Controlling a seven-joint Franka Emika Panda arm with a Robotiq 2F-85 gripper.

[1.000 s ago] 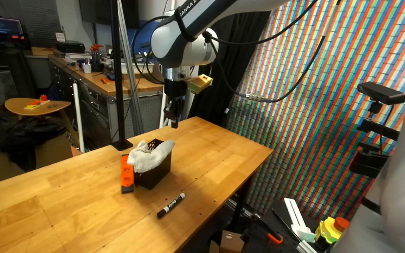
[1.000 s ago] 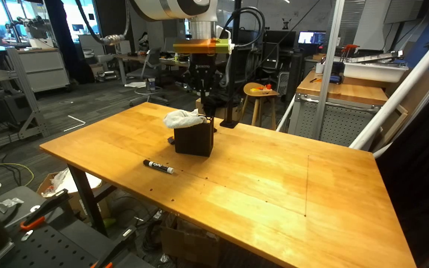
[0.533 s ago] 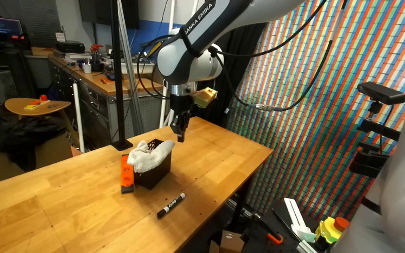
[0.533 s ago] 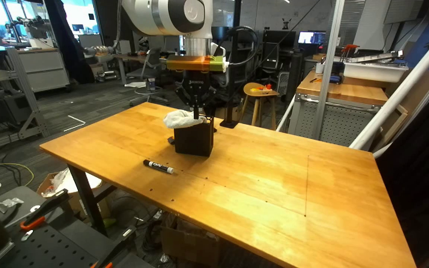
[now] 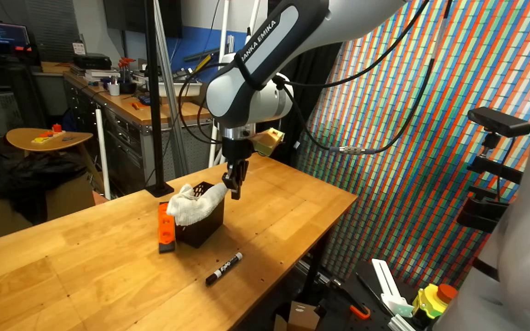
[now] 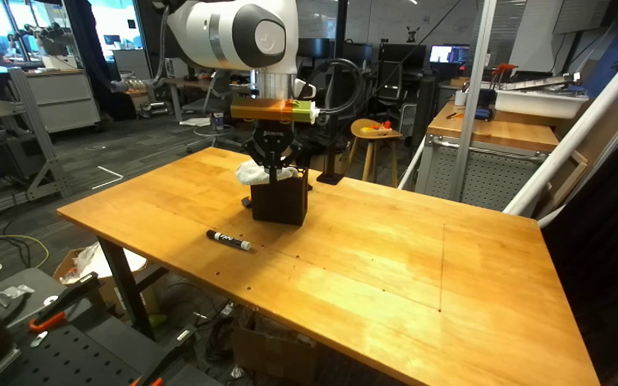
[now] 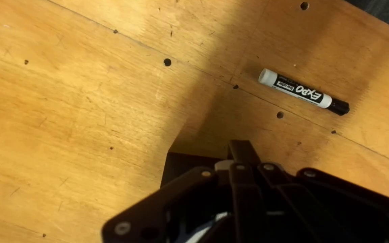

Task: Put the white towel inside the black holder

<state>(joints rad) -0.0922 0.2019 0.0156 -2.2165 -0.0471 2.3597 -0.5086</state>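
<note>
Hovers with clenched fingers [image 5: 236,193] just beside the black holder [image 5: 203,231], with a white towel [image 5: 196,209] draped over it and a marker [image 7: 302,91] lying near it

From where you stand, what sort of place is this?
Most likely a robotics lab or workshop: there's a robot arm, a cluttered workbench and, behind, a lit computer screen.

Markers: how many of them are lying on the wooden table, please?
1. The marker lies on the table beside the holder, not touching it. Others may be hidden inside the holder, under the towel.
</note>
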